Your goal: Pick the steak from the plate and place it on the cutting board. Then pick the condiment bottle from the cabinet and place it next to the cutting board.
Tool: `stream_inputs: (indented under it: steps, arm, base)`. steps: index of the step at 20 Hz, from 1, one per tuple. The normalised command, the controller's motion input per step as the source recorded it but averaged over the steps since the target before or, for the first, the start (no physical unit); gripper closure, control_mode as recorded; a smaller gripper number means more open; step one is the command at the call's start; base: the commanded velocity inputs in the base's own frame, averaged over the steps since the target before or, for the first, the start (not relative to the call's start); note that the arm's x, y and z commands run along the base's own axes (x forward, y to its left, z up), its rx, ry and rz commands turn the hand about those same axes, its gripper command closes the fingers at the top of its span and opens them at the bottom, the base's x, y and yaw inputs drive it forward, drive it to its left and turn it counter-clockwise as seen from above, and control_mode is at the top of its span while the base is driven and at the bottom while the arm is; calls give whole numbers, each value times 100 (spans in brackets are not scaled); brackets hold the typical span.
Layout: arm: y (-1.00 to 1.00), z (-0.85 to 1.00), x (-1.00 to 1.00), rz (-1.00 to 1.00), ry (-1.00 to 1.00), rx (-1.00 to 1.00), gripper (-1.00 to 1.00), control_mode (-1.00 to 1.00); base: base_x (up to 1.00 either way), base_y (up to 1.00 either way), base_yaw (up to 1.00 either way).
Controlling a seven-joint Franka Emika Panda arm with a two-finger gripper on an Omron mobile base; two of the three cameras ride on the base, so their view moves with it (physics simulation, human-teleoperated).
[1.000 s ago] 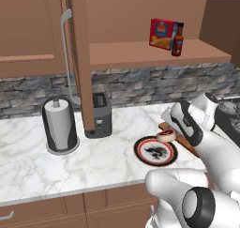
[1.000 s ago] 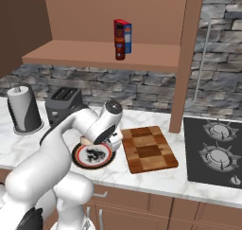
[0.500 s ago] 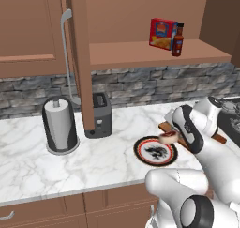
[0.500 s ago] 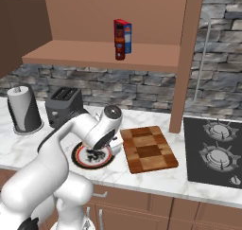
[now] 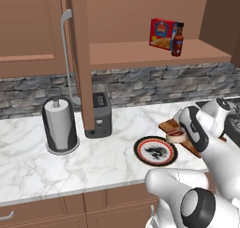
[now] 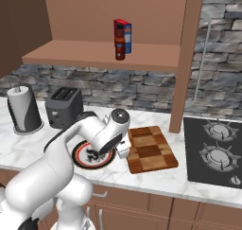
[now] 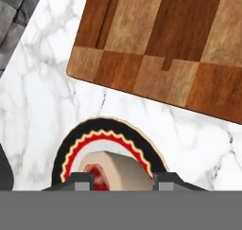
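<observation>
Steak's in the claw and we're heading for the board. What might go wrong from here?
1. The claw pinches the steak by its flat faces, but it may slip out over the plate or the marble.
2. The cutting board edge lies close ahead; carried too low, the steak could catch on it.
3. The arm hides part of the board in the right base view, making placement harder to judge.

White arm bent forward and low, wrist angled down, fingers (image 7: 163, 179) closed on the steak (image 7: 113, 170).
</observation>
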Motion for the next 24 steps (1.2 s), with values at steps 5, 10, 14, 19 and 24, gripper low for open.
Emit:
stream_inputs:
  steps: [5,10,14,19,24]
  arm:
    - [-31,0,1,-5,0,0,100,-100]
    - [-22,0,9,-2,0,0,100,-100]
    - [-21,0,14,-1,0,0,100,-100]
    - [-21,0,25,0,0,0,100,-100]
    - [-25,0,20,0,0,0,100,-100]
  base:
    - [0,0,0]
    - [0,0,0]
    - [0,0,0]
    - [0,0,0]
    - [0,0,0]
